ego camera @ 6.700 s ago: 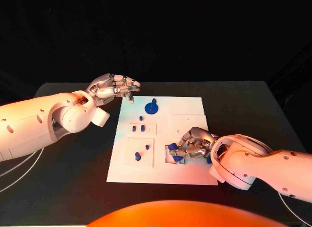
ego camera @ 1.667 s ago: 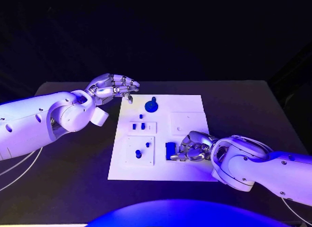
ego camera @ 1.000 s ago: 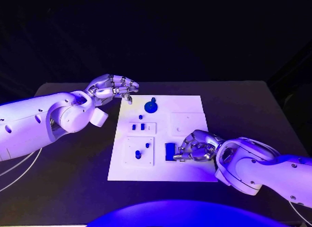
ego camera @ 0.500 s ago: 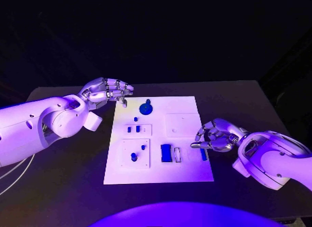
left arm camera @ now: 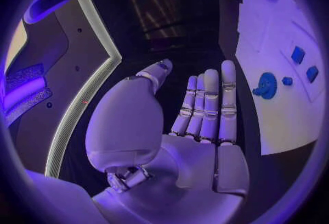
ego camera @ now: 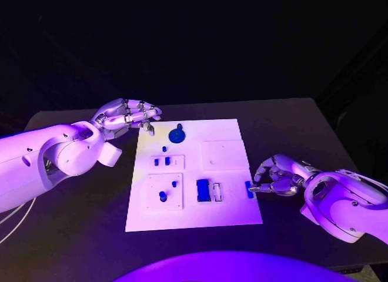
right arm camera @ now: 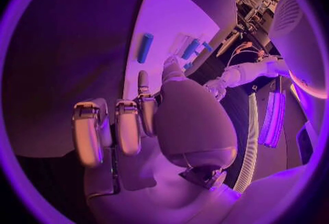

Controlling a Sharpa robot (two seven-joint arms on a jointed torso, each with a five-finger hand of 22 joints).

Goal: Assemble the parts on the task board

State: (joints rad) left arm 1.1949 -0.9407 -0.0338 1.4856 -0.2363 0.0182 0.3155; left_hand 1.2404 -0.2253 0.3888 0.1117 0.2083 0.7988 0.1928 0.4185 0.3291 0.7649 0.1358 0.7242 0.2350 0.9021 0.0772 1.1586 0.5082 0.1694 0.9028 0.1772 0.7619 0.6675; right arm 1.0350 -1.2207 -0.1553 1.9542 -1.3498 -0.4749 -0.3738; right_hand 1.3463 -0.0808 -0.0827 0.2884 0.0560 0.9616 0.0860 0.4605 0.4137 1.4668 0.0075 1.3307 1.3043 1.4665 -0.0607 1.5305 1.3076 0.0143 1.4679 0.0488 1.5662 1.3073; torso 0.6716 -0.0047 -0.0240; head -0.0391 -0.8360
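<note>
The white task board (ego camera: 228,211) lies mid-table. A blue rectangular block (ego camera: 203,190) stands in it beside a pale slot (ego camera: 217,190). A small blue rod (ego camera: 249,189) lies at the board's right edge, also seen as the blue rod (right arm camera: 145,47) lying free of the fingers. My right hand (ego camera: 278,177) hovers just right of that rod, fingers curled, holding nothing. A blue round disc (ego camera: 177,136) sits at the board's far end. My left hand (ego camera: 126,114) hangs off the board's far left corner; the left hand (left arm camera: 199,125) has straight fingers and holds nothing.
Small blue pieces stand in two raised plates on the board's left half, one pair (ego camera: 163,160) and another pair (ego camera: 167,192). A plain square plate (ego camera: 221,155) sits right of them. Black table (ego camera: 313,135) surrounds the board.
My right hand has drawn back from the blue block to the board's right edge, leaving the block and the blue rod uncovered. The camera has shifted. The left hand holds its place.
</note>
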